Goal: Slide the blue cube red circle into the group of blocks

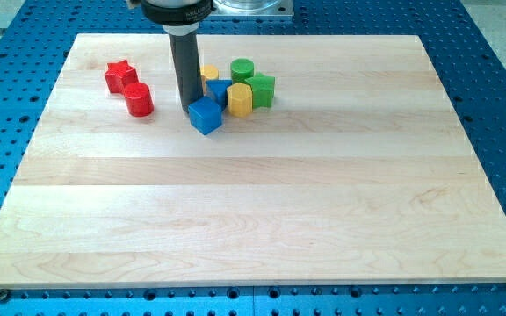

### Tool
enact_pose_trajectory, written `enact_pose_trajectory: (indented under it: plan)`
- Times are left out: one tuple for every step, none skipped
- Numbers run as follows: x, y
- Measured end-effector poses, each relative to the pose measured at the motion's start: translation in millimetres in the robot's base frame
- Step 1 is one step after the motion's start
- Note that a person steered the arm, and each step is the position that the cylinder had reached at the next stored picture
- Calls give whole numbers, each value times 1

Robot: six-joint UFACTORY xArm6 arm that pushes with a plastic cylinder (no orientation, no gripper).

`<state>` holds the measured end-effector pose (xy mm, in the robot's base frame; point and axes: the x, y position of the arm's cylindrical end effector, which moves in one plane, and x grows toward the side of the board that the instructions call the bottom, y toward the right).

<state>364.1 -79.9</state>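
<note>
The blue cube (206, 115) sits near the view's top centre, at the lower left edge of a cluster of blocks. My tip (189, 105) is at the cube's upper left, touching or almost touching it. The red cylinder (139, 99) stands to the left of the tip, apart from the cluster, with a red star (120, 75) just above and left of it. The cluster holds a blue triangular block (220, 90), a yellow hexagonal block (239, 99), a green star-like block (261, 89), a green cylinder (242, 69) and a yellow block (209, 73) partly hidden by the rod.
The wooden board (253, 211) lies on a blue perforated table (499, 53). The arm's dark mount (177, 10) is at the view's top above the rod.
</note>
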Motion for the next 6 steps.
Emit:
enact_pose_trajectory:
  plan:
    - [0,22]
    - [0,32]
    - [5,-1]
    - [45,0]
    - [77,16]
    - [56,25]
